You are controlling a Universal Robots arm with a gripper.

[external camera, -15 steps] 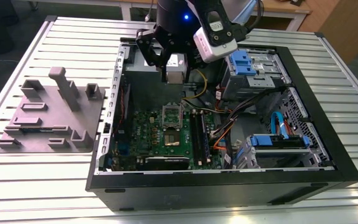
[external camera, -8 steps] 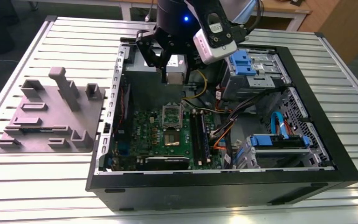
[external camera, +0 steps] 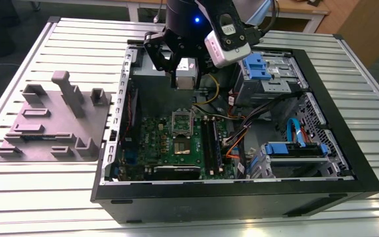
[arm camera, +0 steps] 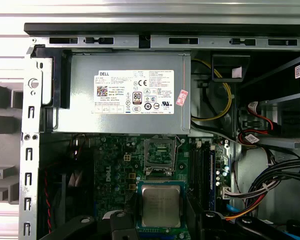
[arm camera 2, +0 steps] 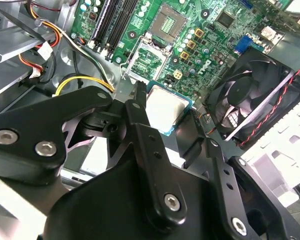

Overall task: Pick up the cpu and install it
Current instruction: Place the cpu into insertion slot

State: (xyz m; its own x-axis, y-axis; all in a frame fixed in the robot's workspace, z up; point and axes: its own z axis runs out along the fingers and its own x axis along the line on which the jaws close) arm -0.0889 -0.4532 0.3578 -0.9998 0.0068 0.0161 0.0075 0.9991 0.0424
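My gripper (external camera: 185,81) hangs above the open computer case, shut on the cpu (external camera: 185,78), a small pale square chip. In the second wrist view the cpu (arm camera 2: 166,107) sits between the black fingers (arm camera 2: 139,117) of the gripper (arm camera 2: 167,120), its silvery top showing. In the first wrist view the cpu (arm camera: 161,204) hovers over the green motherboard (arm camera: 115,170), just below the raised socket frame (arm camera: 160,155). The bare socket (arm camera 2: 169,20) and its opened frame (arm camera 2: 147,56) lie on the board beyond the chip. In the exterior view the socket (external camera: 181,146) is lower than the gripper.
A grey power supply with a white label (arm camera: 125,92) fills the case's far end. A black fan (arm camera 2: 250,90), memory slots (external camera: 209,140), loose cables (external camera: 242,133) and blue drive cages (external camera: 265,66) crowd the case. A grey fixture (external camera: 55,121) lies on the slatted table (external camera: 45,197).
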